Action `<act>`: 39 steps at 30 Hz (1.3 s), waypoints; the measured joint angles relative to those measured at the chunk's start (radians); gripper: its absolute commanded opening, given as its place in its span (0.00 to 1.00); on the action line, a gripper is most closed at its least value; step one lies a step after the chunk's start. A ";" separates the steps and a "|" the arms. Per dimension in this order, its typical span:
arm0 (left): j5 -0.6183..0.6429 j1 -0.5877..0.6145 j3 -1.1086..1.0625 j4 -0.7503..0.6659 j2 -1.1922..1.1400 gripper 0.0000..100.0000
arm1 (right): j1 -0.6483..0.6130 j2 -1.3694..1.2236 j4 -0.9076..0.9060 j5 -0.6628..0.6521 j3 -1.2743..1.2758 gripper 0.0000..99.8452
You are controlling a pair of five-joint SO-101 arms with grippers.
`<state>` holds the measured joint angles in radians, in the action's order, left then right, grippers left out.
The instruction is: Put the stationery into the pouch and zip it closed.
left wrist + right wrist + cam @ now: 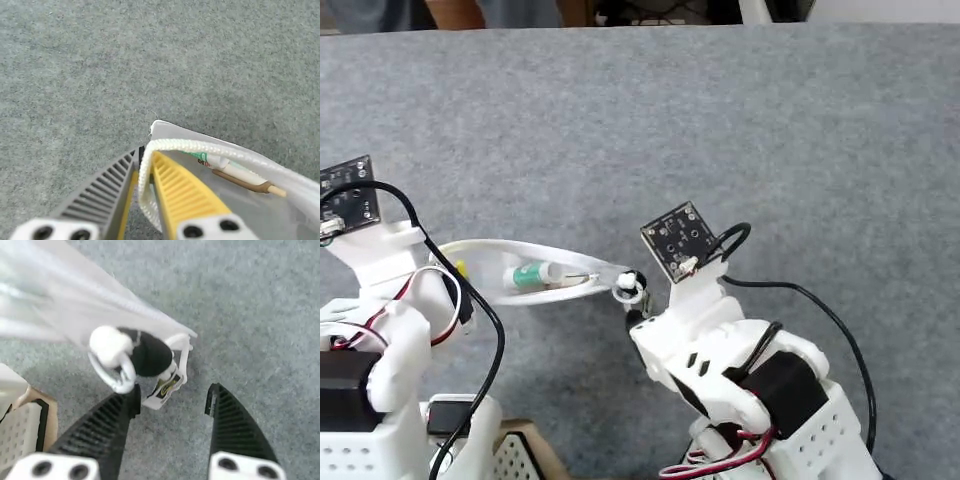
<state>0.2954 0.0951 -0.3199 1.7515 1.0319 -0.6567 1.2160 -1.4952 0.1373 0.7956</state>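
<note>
Between the left pincer jaws: the white zip-tape edge of the pouch, with the jaws squeezed together on it at the pouch's end corner. Pouch runs away from that pincer across the grey desk toward the right pincer, lying between the two. Inside it, beyond the left fingertips: a green-labelled tube and a thin brown stick (pen or pencil, can't tell). Right pincer jaws stand apart, gripping nothing. Just ahead of its fingertips sits the zip pull, a white ring with a black bead and a white bead, at the pouch end farthest from the left pincer. A small tag hangs off the ring near one black fingertip; touching or not, can't tell.
</note>
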 measured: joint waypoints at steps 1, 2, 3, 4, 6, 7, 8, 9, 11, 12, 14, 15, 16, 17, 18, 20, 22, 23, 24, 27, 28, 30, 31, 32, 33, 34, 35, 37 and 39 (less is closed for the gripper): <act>0.000 0.000 0.000 0.000 0.000 0.03 | 0.000 0.000 0.012 0.000 0.000 0.22; 0.000 0.000 0.000 -0.002 0.000 0.03 | 0.000 0.000 0.021 0.000 0.000 0.22; 0.000 0.000 0.000 -0.005 0.000 0.03 | 0.000 0.000 0.032 0.000 0.000 0.22; 0.000 0.000 0.000 -0.008 0.000 0.03 | 0.000 0.000 0.044 -0.003 0.000 0.22; 0.000 0.000 0.000 -0.009 0.000 0.03 | 0.000 0.000 0.069 -0.035 0.000 0.22; 0.000 0.000 0.000 -0.009 0.000 0.03 | 0.000 0.000 0.078 -0.055 0.000 0.21; 0.000 0.000 0.000 -0.009 0.000 0.03 | 0.000 0.000 0.084 -0.069 0.000 0.21; 0.000 0.000 0.000 -0.009 0.000 0.03 | 0.000 0.000 0.086 -0.077 0.000 0.18; 0.000 0.000 0.000 -0.009 0.000 0.03 | 0.000 0.000 0.089 -0.087 0.000 0.11; 0.000 0.000 0.000 -0.009 0.000 0.03 | 0.000 0.000 0.089 -0.089 0.000 0.06; 0.000 0.000 0.000 -0.009 0.000 0.03 | 0.000 0.000 0.089 -0.092 0.000 0.01; 0.000 0.000 0.000 -0.009 0.000 0.03 | 0.002 0.000 0.089 -0.095 0.000 0.03; 0.000 0.000 0.000 -0.009 0.000 0.03 | 0.002 0.000 0.091 -0.097 0.000 0.03; 0.000 0.000 0.000 -0.009 0.000 0.03 | 0.002 0.000 0.091 -0.095 0.000 0.02; 0.000 0.000 0.000 -0.009 0.000 0.03 | 0.002 0.000 0.091 -0.095 0.000 0.01; 0.000 0.000 0.000 -0.009 0.000 0.03 | 0.002 0.000 0.091 -0.095 0.000 0.01; 0.000 0.000 0.000 -0.009 0.000 0.03 | 0.002 0.000 0.091 -0.095 -0.012 0.01; 0.000 0.000 0.000 -0.009 0.000 0.03 | 0.002 0.000 0.091 -0.095 -0.025 0.01; 0.000 0.000 0.000 -0.009 0.000 0.03 | 0.002 0.000 0.091 -0.097 -0.043 0.01; 0.000 0.000 0.000 -0.009 0.000 0.03 | 0.002 0.000 0.091 -0.095 -0.124 0.01; 0.000 0.000 0.000 -0.009 0.000 0.03 | 0.002 0.000 0.091 -0.095 -0.163 0.01; 0.000 0.000 0.000 -0.009 0.000 0.03 | 0.002 0.000 0.091 -0.097 -0.245 0.01; 0.000 0.000 0.000 -0.009 0.000 0.03 | 0.000 0.000 0.091 -0.097 -0.284 0.01; 0.000 0.000 0.000 -0.009 0.000 0.03 | 0.002 0.000 0.091 -0.097 -0.324 0.01; 0.000 0.000 0.000 -0.011 0.000 0.03 | 0.002 0.000 0.091 -0.097 -0.362 0.01; 0.000 0.000 0.000 -0.011 0.000 0.03 | 0.002 0.000 0.094 -0.097 -0.397 0.01; 0.000 0.000 0.000 -0.011 0.000 0.03 | 0.002 0.000 0.106 -0.097 -0.433 0.01; 0.000 0.000 0.000 -0.011 0.000 0.03 | 0.002 0.009 0.137 -0.097 -0.488 0.01; 0.000 0.000 0.000 -0.011 0.000 0.03 | 0.002 0.009 0.172 -0.095 -0.529 0.01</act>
<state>0.2954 0.0951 -0.3199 1.7407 1.0319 -0.6552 1.2252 -1.3234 0.0422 0.2662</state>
